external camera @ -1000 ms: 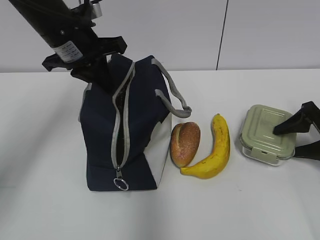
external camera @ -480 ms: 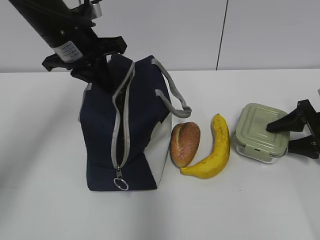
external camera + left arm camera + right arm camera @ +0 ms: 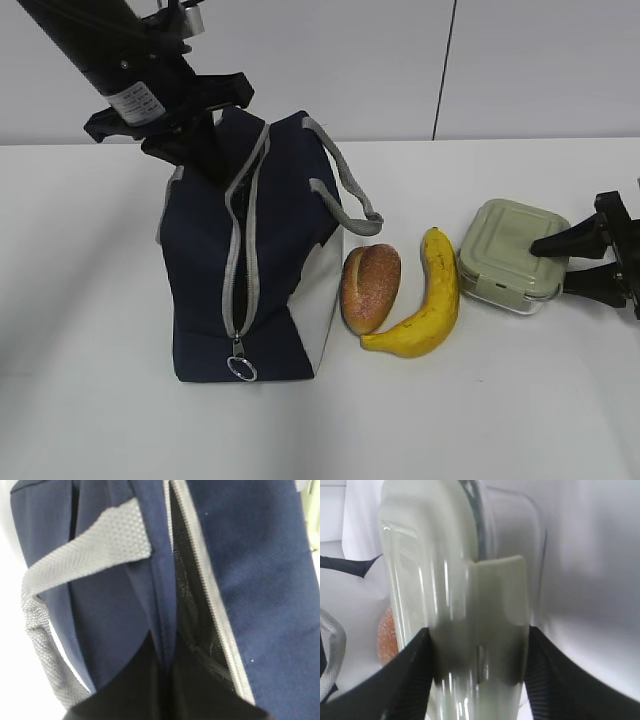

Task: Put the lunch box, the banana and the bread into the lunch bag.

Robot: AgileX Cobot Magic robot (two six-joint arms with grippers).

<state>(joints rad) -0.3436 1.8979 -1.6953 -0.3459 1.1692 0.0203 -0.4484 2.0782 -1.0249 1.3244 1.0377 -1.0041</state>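
The navy lunch bag (image 3: 200, 270) stands on the left of the white table (image 3: 90, 420), its grey zipper parted at the top. My left gripper (image 3: 195, 150) is shut on the bag's fabric edge beside that opening; in the left wrist view the dark fingers (image 3: 125, 690) pinch a navy fold of the lunch bag (image 3: 260, 555). The bread (image 3: 370, 288) and the banana (image 3: 425, 300) lie side by side right of the bag. The lunch box (image 3: 505, 245) with its sage-green lid sits slightly tilted just right of the banana, clamped in my right gripper (image 3: 550, 265). The right wrist view shows the lunch box (image 3: 455, 580) edge-on between both fingers of the gripper (image 3: 478, 630).
A grey strap handle (image 3: 345, 190) droops from the bag toward the bread. The zipper's ring pull (image 3: 241, 367) hangs at the bag's front bottom. A white wall with a dark vertical seam (image 3: 445, 70) backs the table.
My right gripper has narrowed onto the lunch box, and the box has moved left toward the banana and turned a little. The left arm and bag have stayed still.
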